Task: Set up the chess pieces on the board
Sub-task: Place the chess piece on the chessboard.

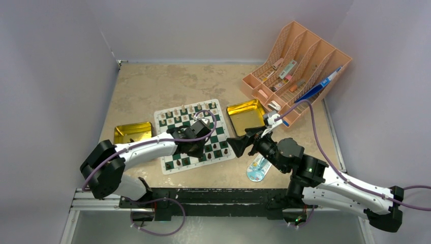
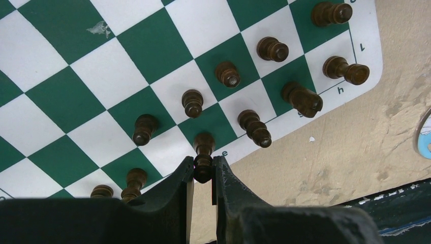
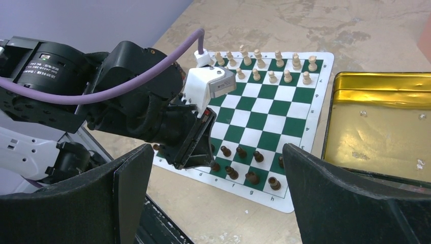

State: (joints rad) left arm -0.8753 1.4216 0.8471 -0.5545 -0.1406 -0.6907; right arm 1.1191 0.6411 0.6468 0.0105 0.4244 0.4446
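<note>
Pinching a dark brown wooden chess piece by its upper end, the left pincer had its black fingers pressed close on it. It hung right over a green square at the near edge of the flat green-and-white checked board, by the printed letter e. Whether the piece's base touched the mat could not be told.

Other dark brown pieces stood in two loose rows on the squares just beyond, near that edge. The cream pieces lined the far two ranks, and the middle ranks between showed bare checks.

The right pincer hung spread wide, holding nothing, just off the board's right edge and near a shiny gold rectangular tin. A second gold tin lay beside the board's left edge.

Sandy table stretched open behind the board. The orange slotted rack sat at the far right corner.
</note>
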